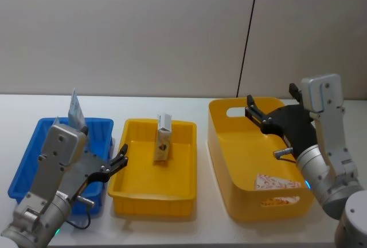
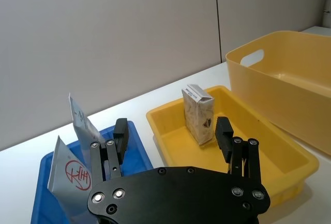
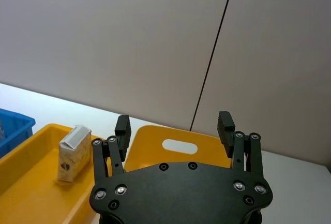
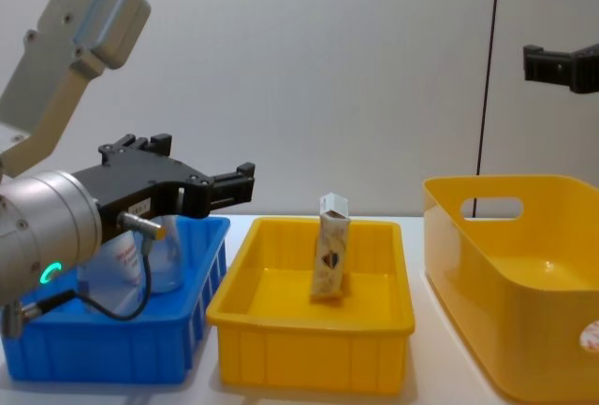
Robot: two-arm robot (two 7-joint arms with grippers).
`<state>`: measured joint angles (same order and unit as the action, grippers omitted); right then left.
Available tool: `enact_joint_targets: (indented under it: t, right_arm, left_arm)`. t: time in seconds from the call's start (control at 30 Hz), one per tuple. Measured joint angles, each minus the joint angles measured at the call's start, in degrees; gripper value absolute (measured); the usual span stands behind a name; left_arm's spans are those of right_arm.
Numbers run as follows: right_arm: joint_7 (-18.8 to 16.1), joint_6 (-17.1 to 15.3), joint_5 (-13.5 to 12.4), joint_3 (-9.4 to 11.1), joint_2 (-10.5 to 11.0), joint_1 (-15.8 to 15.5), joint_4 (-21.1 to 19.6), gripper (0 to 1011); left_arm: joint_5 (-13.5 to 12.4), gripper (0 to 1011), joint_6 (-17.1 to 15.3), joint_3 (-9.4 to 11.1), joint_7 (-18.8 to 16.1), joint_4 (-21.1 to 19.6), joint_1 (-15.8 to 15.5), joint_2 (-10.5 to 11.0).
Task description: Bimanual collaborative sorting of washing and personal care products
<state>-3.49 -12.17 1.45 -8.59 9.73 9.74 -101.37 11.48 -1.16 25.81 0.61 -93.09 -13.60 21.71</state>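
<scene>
A: So, nearest first: L gripper (image 1: 119, 157) hangs over the edge of the blue bin (image 1: 98, 124) that is beside the tray. Jaws are spread apart, nothing between them.
B: And the products?
A: Two flat pouches (image 2: 70, 173) stand leaning in the blue bin, translucent plastic w/ a red round logo. One small carton (image 1: 163, 142) stands upright in the shallow yellow tray (image 1: 172, 182); it looks like thin cardboard w/ sharp corners. A flat white pack (image 1: 278, 182) w/ red-orange print lies in the deep yellow bin (image 1: 223, 142), at the near end.
B: R gripper?
A: Farther back, R gripper (image 1: 252, 106) is above the deep bin's far part, jaws also wide and empty.
B: How to pick well?
A: I think the carton is next, but I'm not sure. Take it on the broad faces, low and centred, bc it probably tips easily. The pouches look slippery and squashy, so press gently, approx mid-body.
</scene>
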Motion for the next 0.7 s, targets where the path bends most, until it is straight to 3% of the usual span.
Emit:
enact_joint_targets:
  t: [0.7]
  right_arm:
    - [-0.30,2.79,0.83,-0.54,0.53,-0.91,-0.17,1004]
  left_arm:
    - [0.53,1001,-3.41,-3.12,-2.95,3.58,-2.00,-3.14]
